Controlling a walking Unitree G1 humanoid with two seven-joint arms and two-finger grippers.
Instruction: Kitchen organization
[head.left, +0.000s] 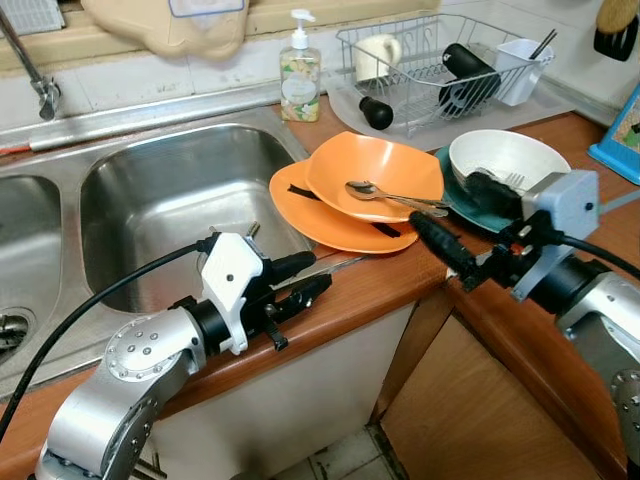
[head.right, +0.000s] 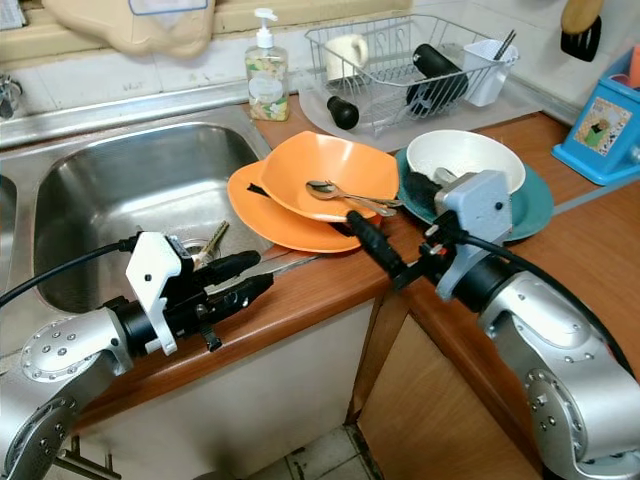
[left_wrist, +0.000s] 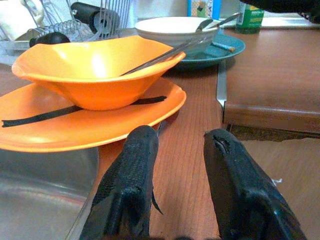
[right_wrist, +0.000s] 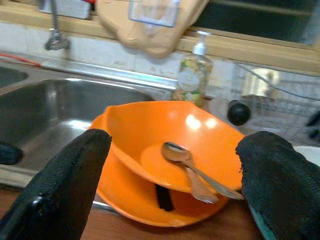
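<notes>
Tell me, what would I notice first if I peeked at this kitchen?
The bright orange bowl with a spoon in it, sitting on an orange plate on the wooden counter right beside the steel sink. The right gripper, jaws wide open, faces the bowl; the left gripper hovers open at the counter's front edge. Behind stands a wire dish rack.

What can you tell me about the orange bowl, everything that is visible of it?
The orange bowl is wide and shallow with a wavy, uneven rim, smooth and glossy like plastic. It sits upright, slightly tilted, on a larger orange plate on the wooden counter beside the sink. A metal spoon lies inside, its handle passing over the rim toward the white bowl. The open right pincer faces it without touching it.
</notes>
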